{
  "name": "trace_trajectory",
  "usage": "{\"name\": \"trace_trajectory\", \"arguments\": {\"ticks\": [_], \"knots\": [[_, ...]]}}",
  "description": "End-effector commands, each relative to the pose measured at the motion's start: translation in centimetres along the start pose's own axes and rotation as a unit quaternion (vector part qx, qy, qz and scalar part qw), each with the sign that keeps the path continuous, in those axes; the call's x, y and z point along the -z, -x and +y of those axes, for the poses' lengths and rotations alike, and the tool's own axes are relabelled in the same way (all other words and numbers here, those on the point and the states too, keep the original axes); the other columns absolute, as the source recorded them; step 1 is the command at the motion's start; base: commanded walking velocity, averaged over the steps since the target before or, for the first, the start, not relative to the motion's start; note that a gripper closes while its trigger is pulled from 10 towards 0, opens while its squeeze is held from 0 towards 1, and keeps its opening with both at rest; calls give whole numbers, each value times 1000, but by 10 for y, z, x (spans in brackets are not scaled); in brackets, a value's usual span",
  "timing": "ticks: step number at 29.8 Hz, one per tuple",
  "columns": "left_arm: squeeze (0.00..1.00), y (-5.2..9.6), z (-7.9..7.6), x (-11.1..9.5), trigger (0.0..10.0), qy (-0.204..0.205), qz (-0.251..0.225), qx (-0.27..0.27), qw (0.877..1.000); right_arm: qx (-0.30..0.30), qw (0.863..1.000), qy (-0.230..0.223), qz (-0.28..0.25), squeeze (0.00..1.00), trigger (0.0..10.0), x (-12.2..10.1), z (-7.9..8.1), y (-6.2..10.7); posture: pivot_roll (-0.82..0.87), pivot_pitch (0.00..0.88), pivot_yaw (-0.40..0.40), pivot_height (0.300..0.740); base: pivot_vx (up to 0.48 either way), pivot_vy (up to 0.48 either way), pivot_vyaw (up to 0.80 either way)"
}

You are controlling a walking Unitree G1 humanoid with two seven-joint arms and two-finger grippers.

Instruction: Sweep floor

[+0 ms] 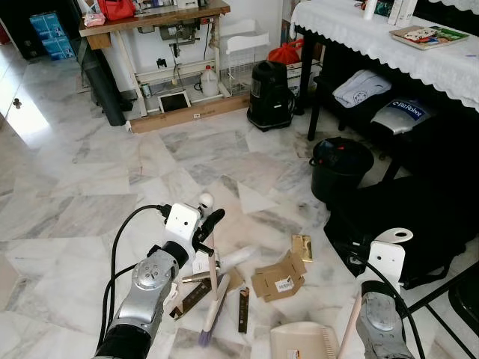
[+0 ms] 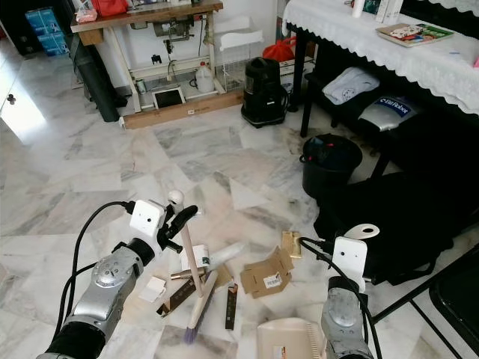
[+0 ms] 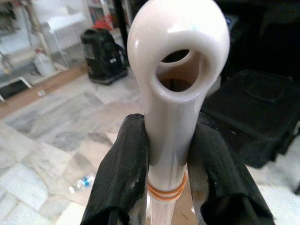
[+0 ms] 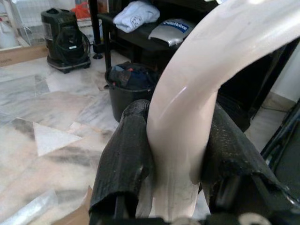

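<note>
The left gripper (image 3: pixel 168 159) is clamped tight on the broom handle (image 1: pixel 211 258) near its looped cream top, and the right gripper (image 4: pixel 178 154) is closed just as firmly around the dustpan handle (image 4: pixel 201 70). To sweep well, draw the purple bristles (image 1: pixel 205 335) toward four o'clock in short strokes, pushing the cardboard scraps (image 1: pixel 278 278) into the cream dustpan (image 1: pixel 303 340), which sits on the marble floor (image 1: pixel 90 187) at five o'clock of the litter.
</note>
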State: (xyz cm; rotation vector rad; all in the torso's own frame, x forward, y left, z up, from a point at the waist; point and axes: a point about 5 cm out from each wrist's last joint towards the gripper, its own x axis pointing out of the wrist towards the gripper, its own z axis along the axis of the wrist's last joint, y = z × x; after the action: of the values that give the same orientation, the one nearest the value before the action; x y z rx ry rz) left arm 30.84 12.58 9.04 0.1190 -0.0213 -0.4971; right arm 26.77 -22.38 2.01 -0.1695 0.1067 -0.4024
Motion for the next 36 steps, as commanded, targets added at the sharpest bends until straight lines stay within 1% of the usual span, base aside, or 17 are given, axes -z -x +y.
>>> {"name": "trace_trajectory", "arguments": {"ticks": [1, 5, 8, 10, 12, 19, 22, 28, 31, 36], "knots": [[0, 1, 4, 2, 10000, 6, 17, 11, 1000, -3, 1000, -1, -14, 0, 10000, -5, 5, -1, -90, 6, 104, 740, 0, 0, 0], [0, 0, 6, 3, 10000, 24, 23, 11, 999, 0, 1000, -3, -14, 0, 10000, -3, 6, 0, -94, 8, 110, 740, 0, 0, 0], [0, -4, 12, -9, 10000, 42, 1, -2, 999, 3, 1000, -4, -13, 0, 10000, -2, 6, 2, -95, 9, 112, 740, 0, 0, 0], [0, -7, 15, -17, 10000, 43, -13, -7, 999, 4, 1000, -4, -13, 0, 10000, -1, 6, 2, -90, 9, 114, 740, 0, 0, 0], [0, -7, 17, -19, 10000, 42, -16, -7, 999, 4, 1000, -5, -13, 0, 10000, -2, 7, 2, -91, 8, 116, 740, 0, 0, 0], [0, -9, 16, -17, 10000, 55, -12, -6, 998, 5, 1000, -8, -18, 0, 10000, -4, 8, 1, -93, 8, 118, 740, 0, 0, 0], [0, -11, 17, -26, 10000, 58, -32, -5, 998, 4, 1000, -9, -21, 0, 10000, -5, 9, 0, -93, 8, 118, 740, 0, 0, 0], [0, -11, 22, -42, 10000, 53, -68, -15, 996, 5, 1000, -10, -21, 0, 10000, -5, 7, 0, -93, 10, 117, 740, 0, 0, 0], [0, -13, 21, -45, 10000, 52, -65, -1, 997, 3, 1000, -10, -19, 0, 10000, -4, 8, 1, -91, 8, 117, 740, 0, 0, 0], [0, -12, 20, -42, 10000, 54, -59, 7, 997, 3, 1000, -11, -19, 0, 10000, -4, 8, 1, -94, 8, 118, 740, 0, 0, 0]]}}
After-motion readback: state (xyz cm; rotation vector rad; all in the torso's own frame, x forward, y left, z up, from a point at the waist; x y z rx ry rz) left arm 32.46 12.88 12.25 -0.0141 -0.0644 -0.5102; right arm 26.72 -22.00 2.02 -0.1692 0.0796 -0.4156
